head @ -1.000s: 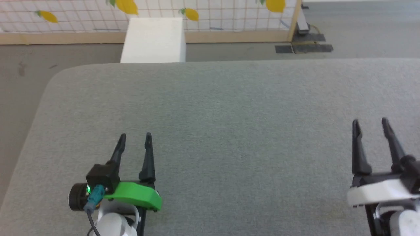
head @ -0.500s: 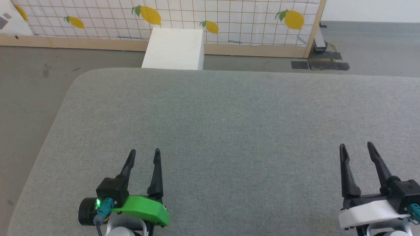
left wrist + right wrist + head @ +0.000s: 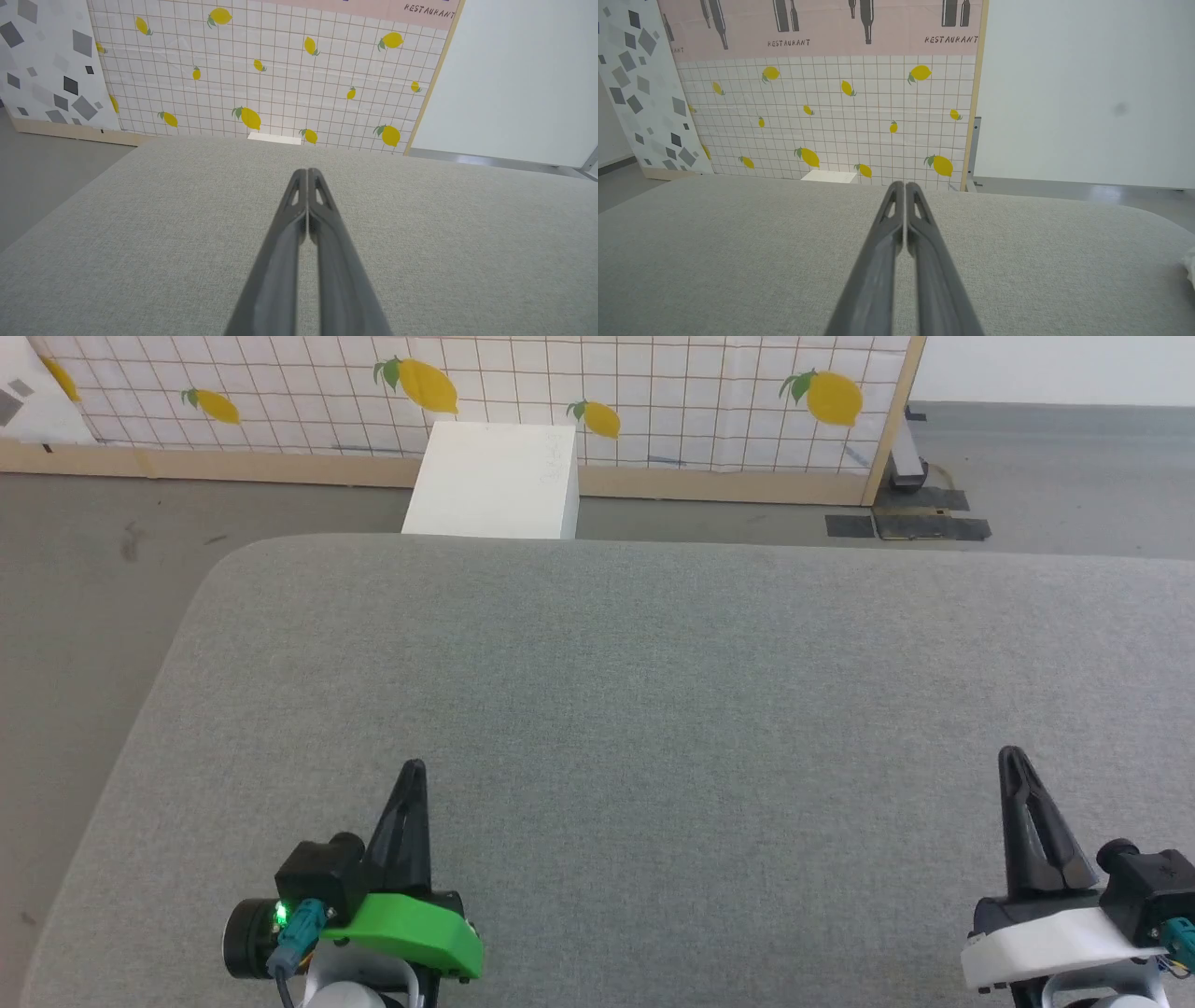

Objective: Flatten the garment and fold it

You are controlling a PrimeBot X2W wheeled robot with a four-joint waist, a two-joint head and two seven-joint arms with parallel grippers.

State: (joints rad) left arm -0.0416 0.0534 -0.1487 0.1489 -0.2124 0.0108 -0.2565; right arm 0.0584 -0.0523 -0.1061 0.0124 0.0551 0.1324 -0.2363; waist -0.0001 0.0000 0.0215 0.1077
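Both sets of jaws have just closed, and on nothing. Half a second ago each pair stood wide, with grey cloth showing between the tips. Now the left jaws are pressed tight, their dark fingers point(image 3: 406, 831) merged into one spike at 7 o'clock of the head view. The right jaws match them, fingers point(image 3: 1032, 831) together at 5 o'clock. The wrist views agree: the left fingers point(image 3: 280, 261) and the right fingers point(image 3: 878, 270) meet along their length, with only a hairline seam and no fabric between them.

Outward from the tips, both pairs hang high above the grey tabletop point(image 3: 653, 709), well apart from each other. Beyond its far edge, toward 12 o'clock, a white box point(image 3: 492, 476) stands on the floor against a lemon-print panel point(image 3: 653, 392).

The garment point(image 3: 1191, 267), I judge, is the pale rumpled scrap at the 3 o'clock edge of the right wrist view, lying on the tabletop off to the right arm's outer side. Too little shows to be sure, and no blue is visible.

So the closing looks like a settling pose, not a grasp. Flattening has not begun. The right arm would probably need to open again and swing toward 3 o'clock to fetch the cloth to the middle
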